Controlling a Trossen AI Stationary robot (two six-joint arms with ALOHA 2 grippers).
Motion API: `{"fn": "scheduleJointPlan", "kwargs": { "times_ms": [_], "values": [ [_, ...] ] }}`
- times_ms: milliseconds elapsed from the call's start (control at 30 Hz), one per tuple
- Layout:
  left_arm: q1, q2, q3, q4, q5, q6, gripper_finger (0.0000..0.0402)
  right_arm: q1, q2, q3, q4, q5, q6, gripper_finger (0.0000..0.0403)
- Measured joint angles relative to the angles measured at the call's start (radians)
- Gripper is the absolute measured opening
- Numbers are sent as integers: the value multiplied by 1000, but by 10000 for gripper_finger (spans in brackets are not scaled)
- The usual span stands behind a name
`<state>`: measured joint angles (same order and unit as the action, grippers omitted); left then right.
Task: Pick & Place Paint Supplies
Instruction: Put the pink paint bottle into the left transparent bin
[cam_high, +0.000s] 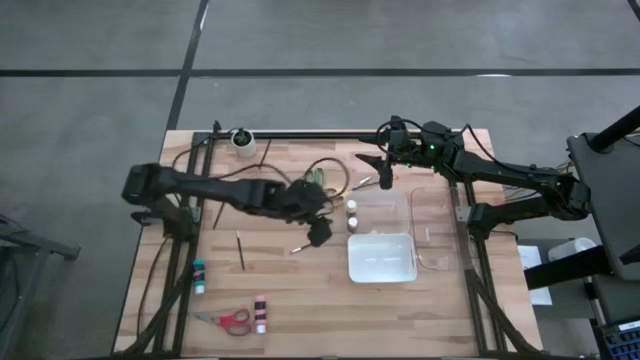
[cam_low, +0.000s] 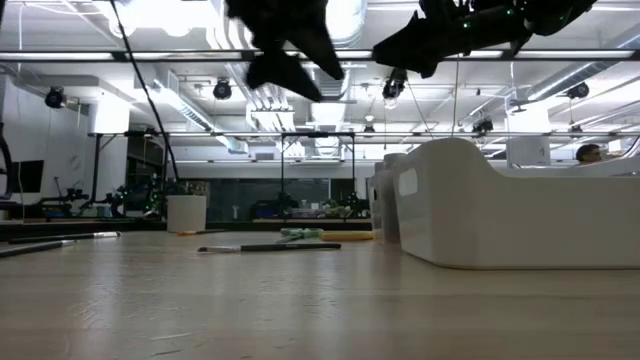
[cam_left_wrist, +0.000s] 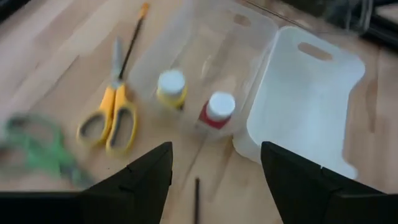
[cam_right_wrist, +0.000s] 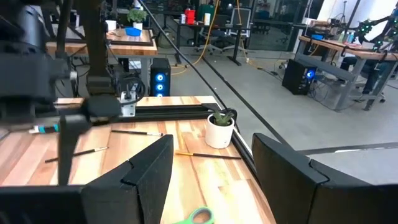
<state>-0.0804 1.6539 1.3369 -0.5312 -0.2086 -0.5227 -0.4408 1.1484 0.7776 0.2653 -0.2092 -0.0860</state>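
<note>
Left gripper: above mid-table beside the white tray, fingers spread wide, nothing between them.
Right gripper: raised over the table's far side, fingers wide apart and empty.
Bottles by tray: a yellow bottle and a red bottle, both pale-capped, stand side by side just beside the tray's edge.
Scissors, far side: yellow scissors and green scissors lie on the wood near those bottles.
Near edge: red scissors lie just beside a second red bottle; a teal bottle lies toward the left edge.
Brushes: one brush lies left of centre; another runs past the yellow scissors' blades.
Clear bin: touching the tray on its far side.
Cup: at the far edge, holding a small plant.
</note>
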Motion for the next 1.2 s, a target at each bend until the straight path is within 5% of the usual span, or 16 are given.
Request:
{"fn": "scheduleJointPlan", "kwargs": {
  "times_ms": [267,600,1000,1200],
  "values": [
    [-187,-98,-95,-171,-140,-535,247,0,0,0,0,0,0,217],
    [-397,-61,-97,-202,-142,-986,247,0,0,0,0,0,0,217],
    [-638,51,-98,-138,-47,-1696,235,0,0,0,0,0,0,217],
    [-682,127,-87,-16,46,-1866,197,0,0,0,0,0,0,217]
  ]
}}
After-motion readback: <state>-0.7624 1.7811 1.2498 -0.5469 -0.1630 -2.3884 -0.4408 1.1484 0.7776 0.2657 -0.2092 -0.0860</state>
